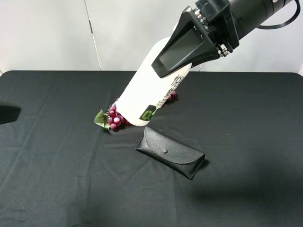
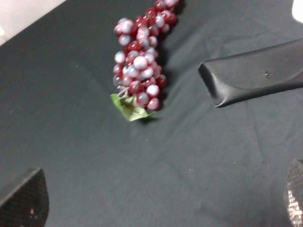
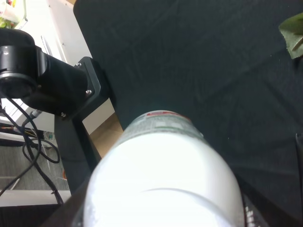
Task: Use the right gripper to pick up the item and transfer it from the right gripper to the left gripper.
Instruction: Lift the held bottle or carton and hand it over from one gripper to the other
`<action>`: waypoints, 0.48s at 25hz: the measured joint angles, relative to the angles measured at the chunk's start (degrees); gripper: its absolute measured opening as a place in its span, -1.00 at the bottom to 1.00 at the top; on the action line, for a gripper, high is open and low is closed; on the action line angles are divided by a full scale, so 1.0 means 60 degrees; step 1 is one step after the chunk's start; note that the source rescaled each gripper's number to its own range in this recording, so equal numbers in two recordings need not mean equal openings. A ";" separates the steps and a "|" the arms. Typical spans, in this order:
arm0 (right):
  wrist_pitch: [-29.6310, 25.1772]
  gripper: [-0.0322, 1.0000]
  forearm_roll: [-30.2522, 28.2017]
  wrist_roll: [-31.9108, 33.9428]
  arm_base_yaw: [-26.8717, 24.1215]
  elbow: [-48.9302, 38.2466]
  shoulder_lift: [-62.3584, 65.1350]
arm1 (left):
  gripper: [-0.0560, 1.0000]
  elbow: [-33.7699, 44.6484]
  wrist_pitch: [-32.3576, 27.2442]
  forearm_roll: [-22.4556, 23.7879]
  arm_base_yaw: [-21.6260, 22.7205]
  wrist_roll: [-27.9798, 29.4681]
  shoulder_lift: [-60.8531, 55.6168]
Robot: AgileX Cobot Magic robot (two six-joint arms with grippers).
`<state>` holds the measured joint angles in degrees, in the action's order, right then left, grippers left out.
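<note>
- Left gripper (image 2: 158, 198) is hovering high over the cloth, jaws spread wide, empty.
- Item (image 1: 142, 101) is hanging tilted above the grape bunch (image 1: 115, 119); probably light, rigid, slick. Bare lower body is offering the hold.
- Right gripper (image 1: 173, 59) is clamping its upper half.

bottle (image 1: 147, 90) above grapes (image 1: 113, 118), case (image 1: 171, 152) in front
</note>
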<state>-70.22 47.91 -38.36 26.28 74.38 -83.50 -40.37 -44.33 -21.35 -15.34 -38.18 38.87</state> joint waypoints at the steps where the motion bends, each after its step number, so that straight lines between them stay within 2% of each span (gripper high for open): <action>1: 0.0000 -0.86 0.0000 0.0000 0.0000 0.0000 0.0000 | 1.00 -0.0028 0.0087 0.0000 -0.0182 -0.0008 0.0202; 12: 0.0160 -0.86 0.0029 0.0109 0.0000 0.0000 0.0000 | 1.00 -0.0091 0.1584 -0.0010 -0.1977 -0.0008 0.1904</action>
<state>-69.26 48.08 -37.71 26.28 74.38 -83.50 -40.92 -34.83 -21.40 -27.20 -38.23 50.29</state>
